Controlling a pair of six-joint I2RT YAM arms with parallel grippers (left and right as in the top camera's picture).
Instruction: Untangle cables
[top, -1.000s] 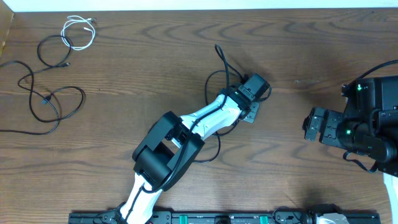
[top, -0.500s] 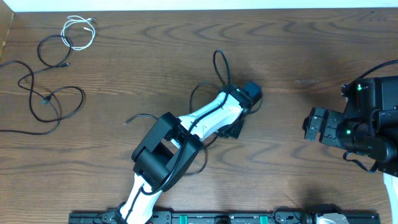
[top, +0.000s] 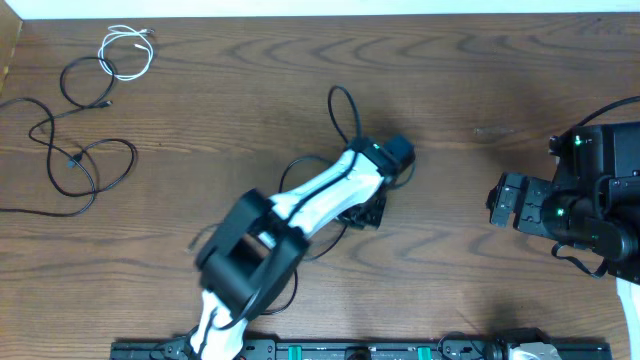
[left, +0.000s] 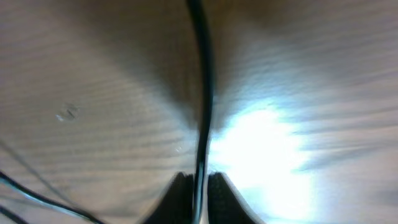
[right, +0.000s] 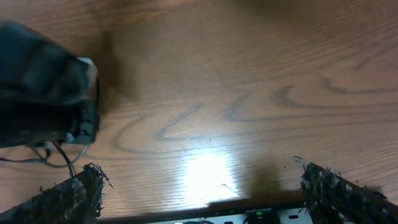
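Observation:
My left gripper (top: 366, 212) sits at mid-table, shut on a thin black cable (top: 331, 102) that loops up behind the wrist and trails off to the left under the arm. In the left wrist view that cable (left: 204, 93) runs straight down the frame into the narrow slit between the two fingertips (left: 180, 198). Further cables lie at the far left: a small white one (top: 126, 52) coiled at the top, and black ones (top: 88, 172) looped loosely below it. My right gripper (top: 499, 200) hovers at the right side, open, with nothing between its fingers (right: 74, 194).
A second thin black strand (left: 37, 198) crosses the lower left of the left wrist view. The left arm (top: 300, 205) lies diagonally over the table's middle. The rail (top: 330, 350) runs along the front edge, and the table's left edge (top: 8, 50) is close to the far cables.
The left arm has swung to the left, pulling the held black cable with it, so its loop now lies further left. The right arm has stayed still.

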